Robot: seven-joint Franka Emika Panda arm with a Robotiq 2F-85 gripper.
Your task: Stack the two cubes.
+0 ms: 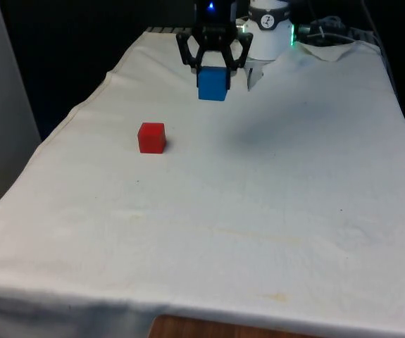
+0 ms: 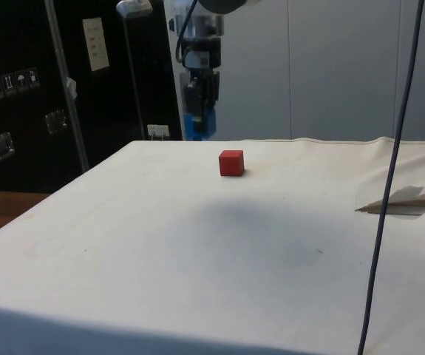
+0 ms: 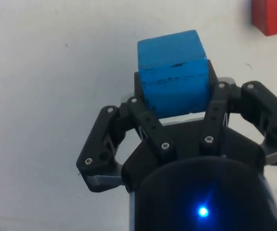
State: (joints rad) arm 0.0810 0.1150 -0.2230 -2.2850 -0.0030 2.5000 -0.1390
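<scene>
On a creased white cloth [image 1: 272, 211] backed by dark cabinets [image 2: 20, 89], the gripper [image 1: 213, 70] clamps a scuffed blue cube [image 1: 213, 84] in the air at the far end, seemingly clear of the matte red cube [image 1: 151, 137] resting to the front view's left.

Small red cube [image 3: 273, 17]: cut off by the wrist picture's edge, one corner showing.
Blue cube [image 2: 199, 124] held in black two-finger gripper [image 2: 199, 122]: partly hidden by the fingers in the side view.
</scene>
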